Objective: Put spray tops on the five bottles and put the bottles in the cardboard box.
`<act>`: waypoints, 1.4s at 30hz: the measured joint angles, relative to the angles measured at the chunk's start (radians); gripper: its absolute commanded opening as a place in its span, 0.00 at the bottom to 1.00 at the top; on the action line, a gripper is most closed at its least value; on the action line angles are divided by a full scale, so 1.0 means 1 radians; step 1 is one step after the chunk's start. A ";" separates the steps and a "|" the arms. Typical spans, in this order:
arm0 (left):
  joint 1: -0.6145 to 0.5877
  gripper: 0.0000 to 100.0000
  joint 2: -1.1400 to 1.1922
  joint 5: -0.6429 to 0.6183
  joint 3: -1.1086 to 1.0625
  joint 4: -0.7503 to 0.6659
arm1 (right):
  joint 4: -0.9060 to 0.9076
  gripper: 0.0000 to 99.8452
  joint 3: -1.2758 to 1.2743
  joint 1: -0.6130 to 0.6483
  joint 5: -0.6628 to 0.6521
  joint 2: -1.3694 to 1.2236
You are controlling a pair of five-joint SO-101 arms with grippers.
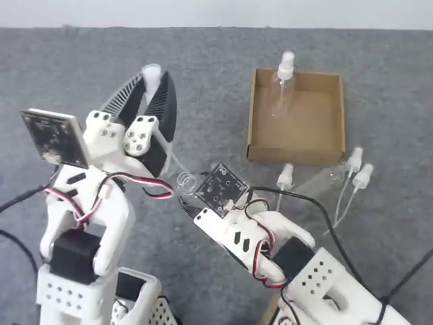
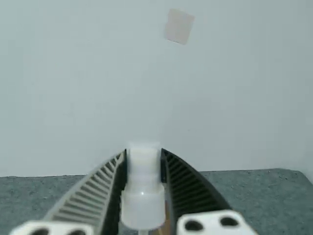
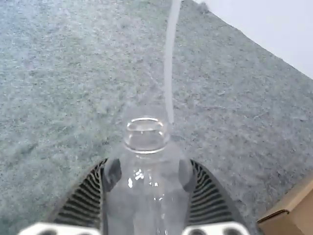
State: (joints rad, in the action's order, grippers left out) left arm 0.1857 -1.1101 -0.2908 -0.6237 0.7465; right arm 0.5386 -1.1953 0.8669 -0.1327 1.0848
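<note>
The left gripper (image 2: 143, 155) clamps a white plastic spray top (image 2: 143, 193), whose thin tube (image 3: 169, 58) hangs to the mouth of a clear plastic bottle (image 3: 145, 196) pinched in the right gripper (image 3: 146, 169). One capped bottle (image 1: 282, 84) lies in the brown cardboard box (image 1: 252, 112).

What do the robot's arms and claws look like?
The left arm and right arm are chunky white plastic with black motor blocks. Thin red, white and black wires loop along them, and a thicker black cable trails off. The left claw and right claw have black ribbed fingers, like little ladders. Each wrist carries a dark square circuit board.
</note>
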 measured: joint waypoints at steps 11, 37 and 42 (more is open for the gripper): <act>-0.020 0.01 0.000 0.014 0.049 0.084 | 0.000 0.01 0.000 0.000 0.000 0.000; 0.043 0.01 -0.003 0.009 -0.129 0.012 | 0.000 0.01 -0.002 0.000 0.083 0.003; 0.075 0.01 -0.003 0.011 -0.129 0.098 | -0.005 0.01 -0.002 0.000 0.144 0.003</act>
State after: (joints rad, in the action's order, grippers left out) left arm 0.2608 -1.1132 -0.2800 -0.7526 0.8447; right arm 0.5340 -1.1968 0.8669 0.0115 1.0879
